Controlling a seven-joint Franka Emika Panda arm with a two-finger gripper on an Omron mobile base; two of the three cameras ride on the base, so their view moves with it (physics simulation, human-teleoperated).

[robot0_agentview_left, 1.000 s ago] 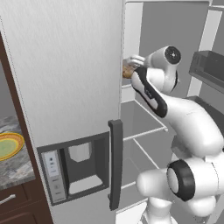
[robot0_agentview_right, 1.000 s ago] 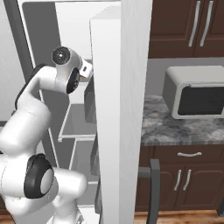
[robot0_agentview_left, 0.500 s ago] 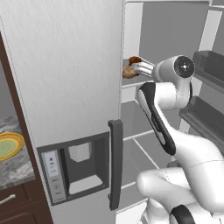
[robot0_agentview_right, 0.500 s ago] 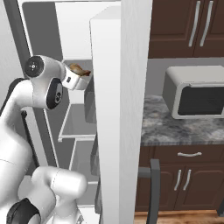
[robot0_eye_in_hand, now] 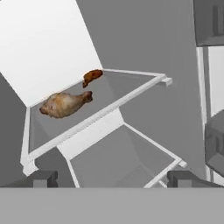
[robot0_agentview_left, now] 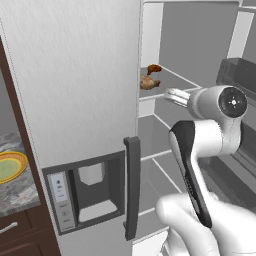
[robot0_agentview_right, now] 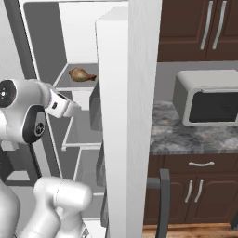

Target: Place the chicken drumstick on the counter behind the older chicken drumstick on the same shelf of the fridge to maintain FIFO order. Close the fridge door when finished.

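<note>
chicken drumstick (robot0_eye_in_hand: 92, 77) is seen lying at the back of the shelf (robot0_eye_in_hand: 127, 85), just behind the older chicken drumstick (robot0_eye_in_hand: 64, 104) | both are set inside the open fridge (robot0_agentview_left: 80, 90) | gripper (robot0_eye_in_hand: 111, 178) is held spread wide, nothing gripped, well short of the shelf | yellow plate (robot0_agentview_left: 9, 166) is left on the counter (robot0_agentview_left: 17, 192)

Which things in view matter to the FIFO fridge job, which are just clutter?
Job: chicken drumstick, older chicken drumstick, shelf, fridge door, gripper.
Lying about: microwave, yellow plate, water dispenser.
</note>
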